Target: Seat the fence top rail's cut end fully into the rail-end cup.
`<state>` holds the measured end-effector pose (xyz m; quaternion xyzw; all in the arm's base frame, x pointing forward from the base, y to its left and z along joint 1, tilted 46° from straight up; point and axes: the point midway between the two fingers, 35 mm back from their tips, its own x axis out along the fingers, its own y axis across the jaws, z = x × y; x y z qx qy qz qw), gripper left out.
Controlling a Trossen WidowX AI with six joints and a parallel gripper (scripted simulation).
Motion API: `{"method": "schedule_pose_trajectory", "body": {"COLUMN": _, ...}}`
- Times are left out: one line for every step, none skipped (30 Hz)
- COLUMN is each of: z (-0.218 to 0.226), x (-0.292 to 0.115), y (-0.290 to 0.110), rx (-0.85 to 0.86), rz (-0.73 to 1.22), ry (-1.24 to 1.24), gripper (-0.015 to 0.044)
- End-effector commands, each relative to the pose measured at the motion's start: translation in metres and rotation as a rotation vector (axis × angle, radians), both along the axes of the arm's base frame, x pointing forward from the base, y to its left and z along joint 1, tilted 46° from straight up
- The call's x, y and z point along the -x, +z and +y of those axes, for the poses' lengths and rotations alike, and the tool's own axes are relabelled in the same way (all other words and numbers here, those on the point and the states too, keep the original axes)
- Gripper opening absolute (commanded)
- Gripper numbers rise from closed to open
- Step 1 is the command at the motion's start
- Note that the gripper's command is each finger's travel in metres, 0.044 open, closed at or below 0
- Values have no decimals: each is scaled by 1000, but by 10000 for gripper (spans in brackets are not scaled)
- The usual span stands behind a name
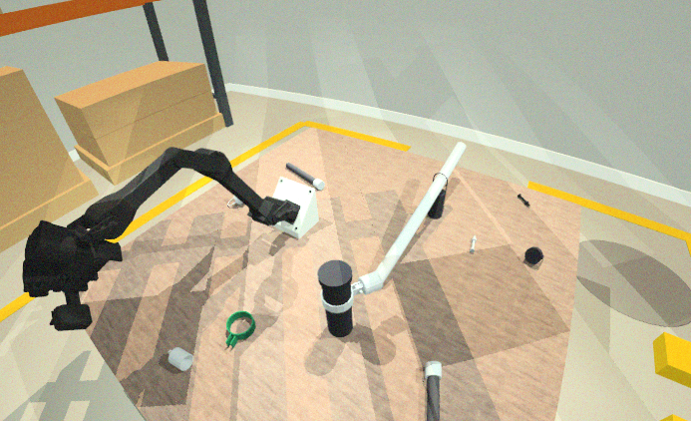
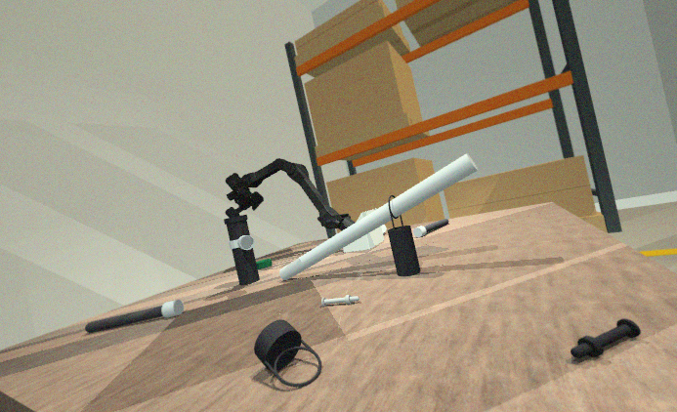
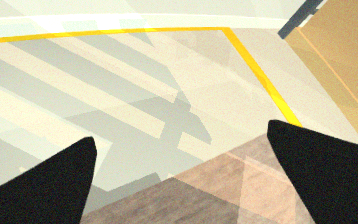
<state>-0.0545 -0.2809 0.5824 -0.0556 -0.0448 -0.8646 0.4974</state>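
Note:
The white top rail [image 1: 415, 214] [image 2: 381, 218] runs at a slant through the loop cap on the small dark post [image 1: 436, 207] [image 2: 402, 252]. Its lower end comes down beside the big dark post [image 1: 337, 319] [image 2: 244, 266]. The white brace band [image 1: 337, 307] [image 2: 235, 242] sits about a third down from the post cap [image 1: 335, 272], with the rail-end cup [image 1: 368, 282] [image 2: 244, 241] on it. In the exterior view the rail's end lies low by the table, apart from the cup. My gripper [image 1: 54, 300] [image 2: 237, 202] [image 3: 183, 136] is open and empty, far left of the rail, over the mat's corner.
The arm's white base block [image 1: 305, 209] stands behind. Loose parts lie about: a green band [image 1: 240, 327], a white cup [image 1: 179, 358], a white bolt [image 1: 473, 243] [image 2: 339, 300], a black cap [image 1: 532, 255] [image 2: 277, 344], a black bolt [image 2: 606, 338], two dark rods [image 1: 305, 175] [image 1: 433, 390]. Cardboard boxes [image 1: 138, 110] stand left.

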Motion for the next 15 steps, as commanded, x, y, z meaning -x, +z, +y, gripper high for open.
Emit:
{"method": "schedule_pose_trajectory", "body": {"z": -22, "x": -36, "y": -19, "rx": -61, "rz": -9, "ry": 108, "gripper": 440}}
{"method": "schedule_pose_trajectory", "body": {"z": -27, "x": -48, "y": -24, "rx": -79, "rz": -9, "ry": 143, "gripper": 440}}
{"method": "schedule_pose_trajectory", "body": {"z": -32, "x": -61, "y": -30, "rx": -97, "rz": -8, "ry": 178, "gripper": 440}}
{"method": "schedule_pose_trajectory", "body": {"z": -36, "x": -74, "y": -35, "rx": -115, "rz": -7, "ry": 213, "gripper": 440}}
{"method": "schedule_pose_trajectory", "body": {"z": -40, "x": -87, "y": -41, "rx": -133, "rz": -5, "ry": 248, "gripper": 440}}
{"method": "schedule_pose_trajectory", "body": {"z": -42, "x": -100, "y": -47, "rx": -151, "rz": -5, "ry": 282, "gripper": 440}}
{"method": "schedule_pose_trajectory", "body": {"z": -44, "x": -113, "y": -53, "rx": -169, "rz": -4, "ry": 317, "gripper": 440}}
{"method": "schedule_pose_trajectory", "body": {"z": -46, "x": -127, "y": -59, "rx": -187, "rz": -2, "ry": 351, "gripper": 440}}
{"method": "schedule_pose_trajectory", "body": {"z": -47, "x": -141, "y": -64, "rx": -205, "rz": 0, "ry": 385, "gripper": 440}}
{"method": "schedule_pose_trajectory", "body": {"z": -47, "x": -155, "y": -70, "rx": -223, "rz": 3, "ry": 418, "gripper": 440}}
{"method": "schedule_pose_trajectory", "body": {"z": -46, "x": -168, "y": -76, "rx": -241, "rz": 7, "ry": 451, "gripper": 440}}
{"method": "schedule_pose_trajectory", "body": {"z": -45, "x": -182, "y": -82, "rx": -259, "rz": 11, "ry": 485, "gripper": 440}}
{"method": "schedule_pose_trajectory", "body": {"z": -43, "x": -196, "y": -89, "rx": -277, "rz": 16, "ry": 517, "gripper": 440}}
{"method": "schedule_pose_trajectory", "body": {"z": -41, "x": -210, "y": -95, "rx": -295, "rz": 22, "ry": 550, "gripper": 440}}
{"method": "schedule_pose_trajectory", "body": {"z": -37, "x": -224, "y": -101, "rx": -313, "rz": 29, "ry": 583, "gripper": 440}}
